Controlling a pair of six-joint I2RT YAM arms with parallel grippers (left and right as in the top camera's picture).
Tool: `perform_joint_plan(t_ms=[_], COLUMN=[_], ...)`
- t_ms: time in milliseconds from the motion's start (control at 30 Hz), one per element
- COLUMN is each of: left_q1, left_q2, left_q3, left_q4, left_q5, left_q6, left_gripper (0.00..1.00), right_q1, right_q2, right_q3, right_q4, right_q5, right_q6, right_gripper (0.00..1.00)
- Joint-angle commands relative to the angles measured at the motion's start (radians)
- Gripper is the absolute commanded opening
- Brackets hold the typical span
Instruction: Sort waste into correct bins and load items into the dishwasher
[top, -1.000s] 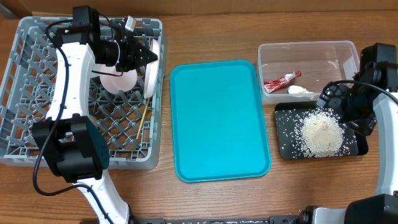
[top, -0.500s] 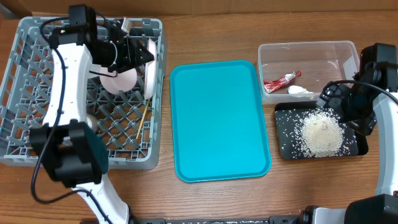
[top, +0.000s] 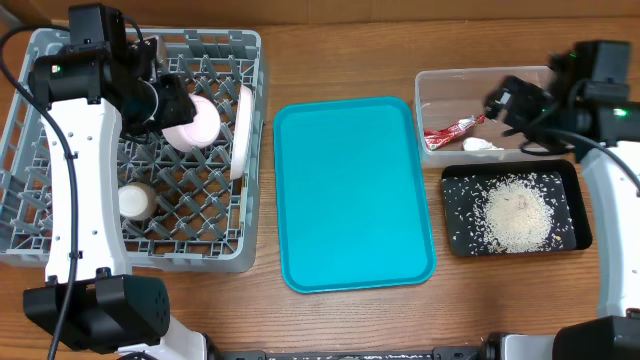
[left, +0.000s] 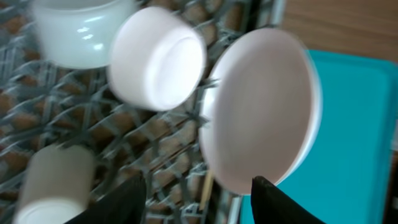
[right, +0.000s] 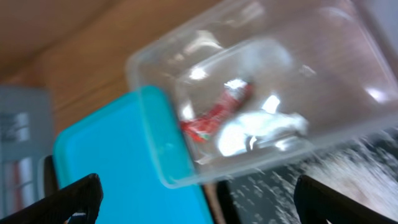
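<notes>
**Q:** What stands at the left edge of the desk?

**A:** The dishwasher (top: 200, 262), loaded. The small white bowl (top: 195, 122) lies in its far half. The plate (top: 241, 130) stands on edge against the right wall. The small white cup (top: 137, 200) sits nearer the near edge. My left pincer (left: 196, 200) hovers over bowl and plate, its fingers about half open with nothing between them.

**Q:** And from mid-desk to the right edge?

**A:** The teal tray (top: 350, 190) lies mid-desk, bare. At the far right corner the clear tub (top: 440, 85) holds the wrapper (top: 452, 130) with the scrap (top: 482, 145) just beside it. On the near side of the tub, the black tray (top: 455, 240) carries the rice (top: 515, 215) in one heap with grains scattered around it. My right pincer (right: 196, 199) hangs above the tub, fully parted and empty.

**Q:** How far along is the task?

**A:** Waste sorting looks finished, since no scrap shows on the bare desk. Loading appears nearly done.

**Q:** What is hidden or unclear?

**A:** I cannot find the metal bowl. My left arm (top: 75, 150) covers part of the rack. A pale glossy vessel (left: 74, 28) is cut off at the top of the left wrist view, and I cannot tell its material. Of the chopsticks (left: 204, 190) only a thin sliver shows through the lattice below the plate. Both wrist views are blurred.
</notes>
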Motion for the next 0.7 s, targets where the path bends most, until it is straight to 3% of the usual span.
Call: perform_joint_plan(t_ms=[0,300,500,667], left_q1=[0.007,0.007,0.005,0.005], left_q2=[-0.059,-0.135,-0.146,-0.203], left_q3=[0.014,0.014,0.014,-0.050], left_q4=[-0.034,-0.211,-0.348,-0.350], left_q5=[-0.162,-0.202,-0.201,-0.176], left_q6=[-0.078,-0.153,-0.156,-0.148], left_gripper=[0.57,0.57,0.57,0.57], right_q1=[0.098,0.223,0.223,0.223], right_q2=[0.003,0.023,0.024,0.023], right_q3=[0.013,0.013,0.013,0.014], right_q4=[0.101,0.315,0.270,0.220], right_q5=[-0.036,-0.010,-0.005,0.056], right_q6=[-0.062,-0.078,-0.153,-0.153], right_gripper=[1.00,1.00,1.00,1.00])
